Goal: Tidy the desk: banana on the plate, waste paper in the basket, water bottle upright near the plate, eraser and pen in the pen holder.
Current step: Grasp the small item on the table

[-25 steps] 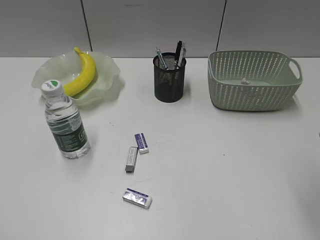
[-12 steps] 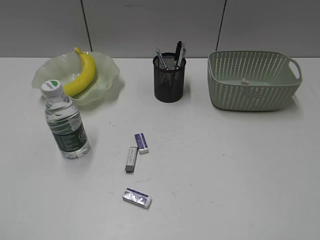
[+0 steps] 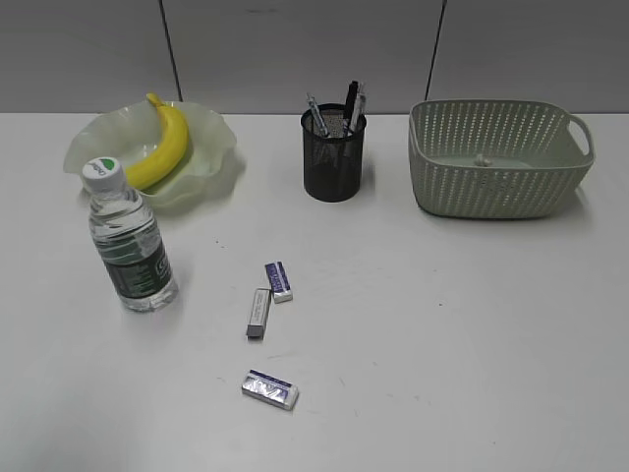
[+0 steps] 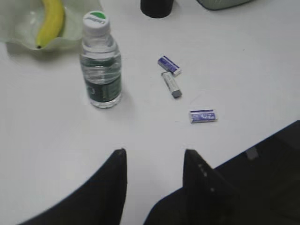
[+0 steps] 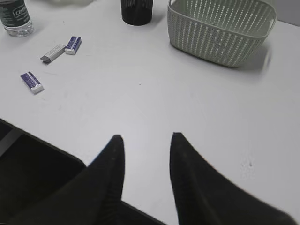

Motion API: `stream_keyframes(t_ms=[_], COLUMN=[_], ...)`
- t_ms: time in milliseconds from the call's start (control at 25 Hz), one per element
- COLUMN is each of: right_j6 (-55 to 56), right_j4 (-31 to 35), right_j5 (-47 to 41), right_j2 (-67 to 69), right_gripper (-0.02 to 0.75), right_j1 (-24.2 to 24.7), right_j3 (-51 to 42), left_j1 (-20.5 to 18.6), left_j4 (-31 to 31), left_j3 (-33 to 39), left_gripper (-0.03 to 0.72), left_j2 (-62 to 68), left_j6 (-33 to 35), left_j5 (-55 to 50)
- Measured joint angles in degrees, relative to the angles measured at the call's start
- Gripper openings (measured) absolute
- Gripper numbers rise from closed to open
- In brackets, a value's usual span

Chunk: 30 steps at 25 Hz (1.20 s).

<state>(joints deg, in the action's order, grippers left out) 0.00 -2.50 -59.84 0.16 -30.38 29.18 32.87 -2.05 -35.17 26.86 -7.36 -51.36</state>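
The banana [image 3: 164, 145] lies in the wavy-rimmed plate [image 3: 218, 138] at the back left of the desk [image 3: 452, 324]. The water bottle [image 3: 129, 241] stands upright in front of the plate. The pen holder [image 3: 333, 157] holds several pens [image 3: 351, 102]. The waste paper [image 3: 482, 159] lies in the basket [image 3: 491, 182]. Three erasers lie mid-desk: one [image 3: 278, 281], a grey one [image 3: 258, 313], and one nearer the front [image 3: 270, 389]. My left gripper [image 4: 153, 152] and right gripper [image 5: 146, 137] are open and empty above the front of the desk; neither shows in the exterior view.
The desk's front edge and dark space below show in both wrist views [image 5: 28, 154]. A grey panelled wall [image 3: 314, 49] rises behind the desk.
A dark sliver at the exterior view's right edge a second ago has left the frame. Nothing on the desk has moved.
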Motion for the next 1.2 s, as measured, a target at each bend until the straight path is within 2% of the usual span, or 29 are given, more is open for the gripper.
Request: stream_keyframes(t_ms=[280,400,560,720,880,960,1080,1200], right_j6=[0.0,0.0,0.0,0.0,0.0,0.0,0.0,0.0], right_j4=[-0.1,-0.2,-0.3,-0.3,-0.3,-0.3,-0.3,-0.3], right_j5=[0.1,0.2,0.2,0.3,0.3,0.3,0.3,0.3], right_j2=[0.1,0.2,0.2,0.2,0.2,0.2,0.2,0.2], right_gripper=[0.276,0.276,0.276,0.276,0.276,0.276,0.276,0.276], right_j1=[0.0,0.0,0.0,0.0,0.0,0.0,0.0,0.0], right_j3=[0.0,0.0,0.0,0.0,0.0,0.0,0.0,0.0], left_j1=[0.0,0.1,2.2,5.2,6.6,6.7,6.7,6.7], left_j4=[-11.0,-14.8,-17.6,-14.6,-4.8,-1.9,-0.7,-0.1], left_j3=[-6.8,-12.8,-22.4,-31.5,-40.4,-44.4,-49.0,-50.6], left_gripper=[0.300,0.300,0.305,0.361,0.407,0.414,0.416,0.416], left_j2=[32.3,44.7,59.7,71.7,81.2,84.8,89.3,92.0], left_j6=[0.0,0.0,-0.1,-5.3,-16.0,-18.0,-18.9,-19.0], left_j5=[6.6,7.5,7.4,5.9,0.6,-1.8,-3.8,-4.8])
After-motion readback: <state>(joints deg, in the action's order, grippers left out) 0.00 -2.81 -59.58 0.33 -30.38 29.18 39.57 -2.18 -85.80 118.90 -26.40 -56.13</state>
